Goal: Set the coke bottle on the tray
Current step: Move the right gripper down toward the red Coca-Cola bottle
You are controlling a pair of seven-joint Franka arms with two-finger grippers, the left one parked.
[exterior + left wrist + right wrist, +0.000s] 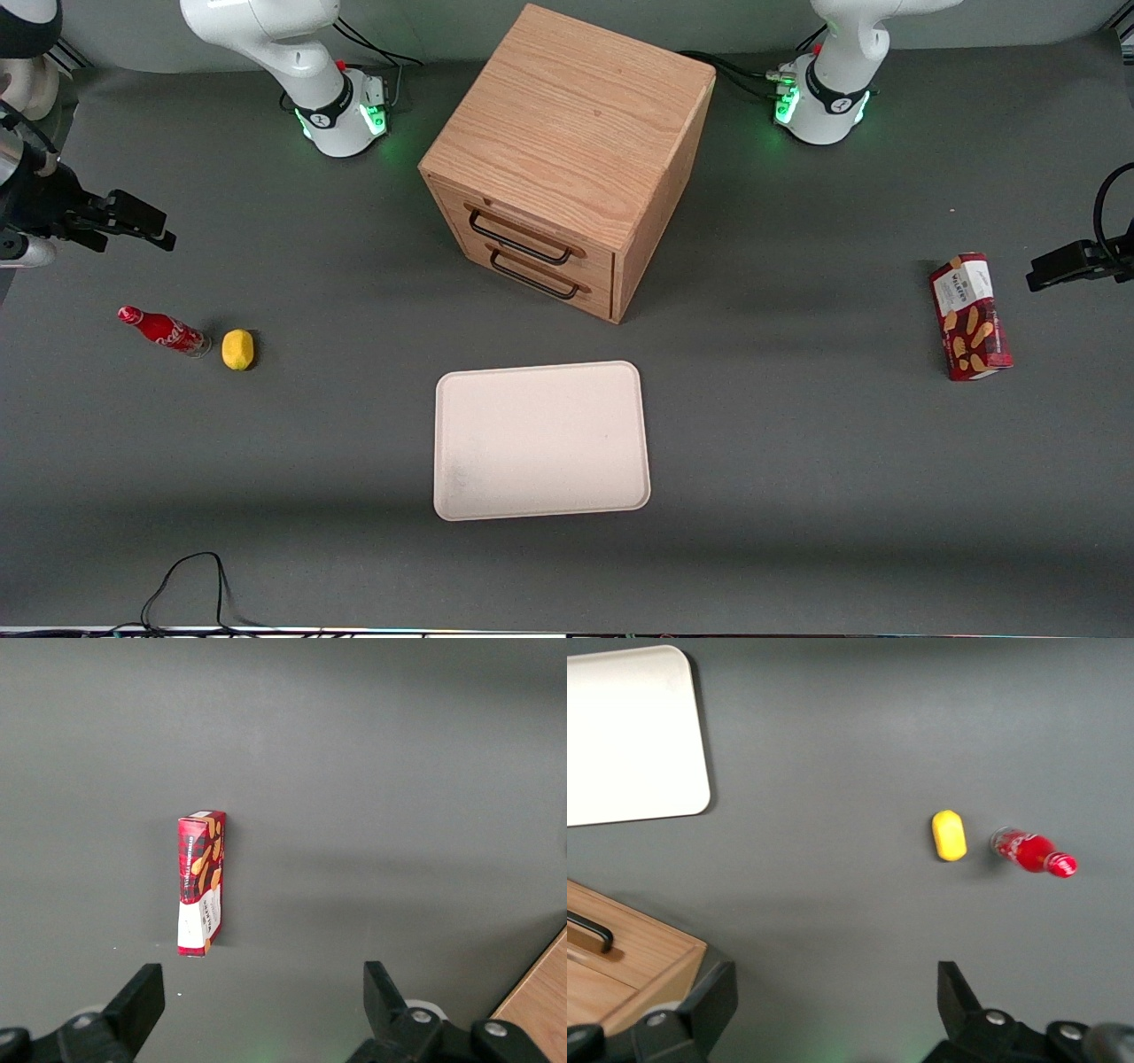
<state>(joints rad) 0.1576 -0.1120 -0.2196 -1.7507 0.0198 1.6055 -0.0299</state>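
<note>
Reaching comes first, by my guess, since the gripper (142, 226) hangs high with its fingers (961, 997) spread wide and nothing between them. The coke bottle (164, 330) lies on its side on the table, below the gripper and a bit nearer the front camera, not under it yet. To do this well, the gripper should come down over the red middle of the bottle and turn so its fingers close across the thin body, not along it. The lemon (237, 349) sits just beside the clear end of the bottle, so the fingers should keep away from that end. The bottle is round and may roll if bumped. The tray (540, 439) is well apart from the gripper, in front of the wooden drawer box (567, 159), so a long carry will follow.

The right wrist view shows the spread fingers, with the bottle (1034, 852) and lemon (949, 835) close together. The front view shows the whole tray and the biscuit box (970, 316) toward the parked arm's end. I think the bottle and lemon do not touch, but it is hard to be sure.
</note>
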